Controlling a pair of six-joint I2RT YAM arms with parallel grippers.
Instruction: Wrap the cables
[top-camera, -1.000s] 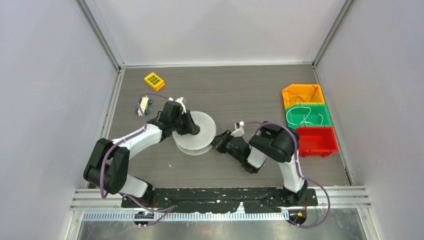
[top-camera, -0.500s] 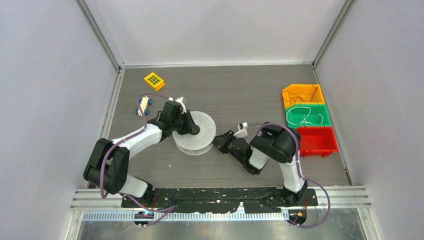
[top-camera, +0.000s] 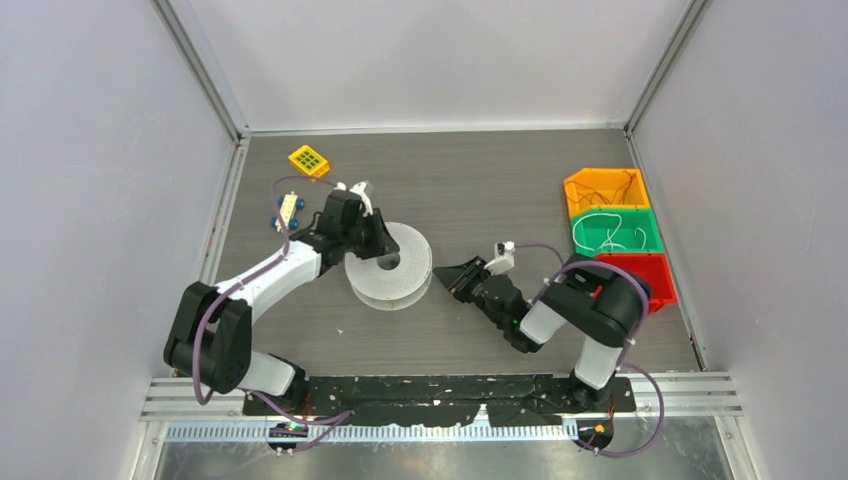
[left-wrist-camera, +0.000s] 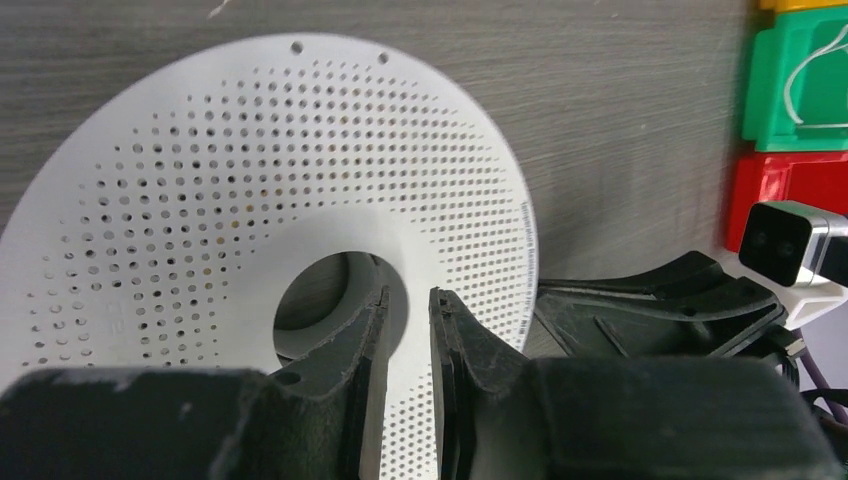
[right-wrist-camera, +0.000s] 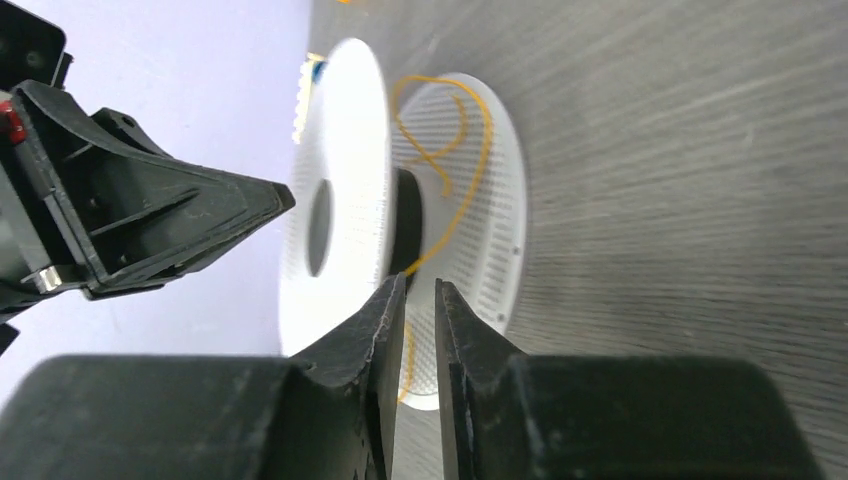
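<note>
Open tabletop (top-camera: 480, 180) spans upper centre; the white perforated spool (top-camera: 405, 285) blocks mid-frame, coloured bins (top-camera: 605, 173) line the right edge.

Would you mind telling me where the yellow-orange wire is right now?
In the right wrist view, the yellow-orange wire loops between the two perforated discs of the white spool, just beyond the fingertips of the right gripper.

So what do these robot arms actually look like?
Both the left arm and right arm have white links, black joints and a looping purple cable. Each ends in two black wedge-shaped fingers beside a small white camera.
</note>
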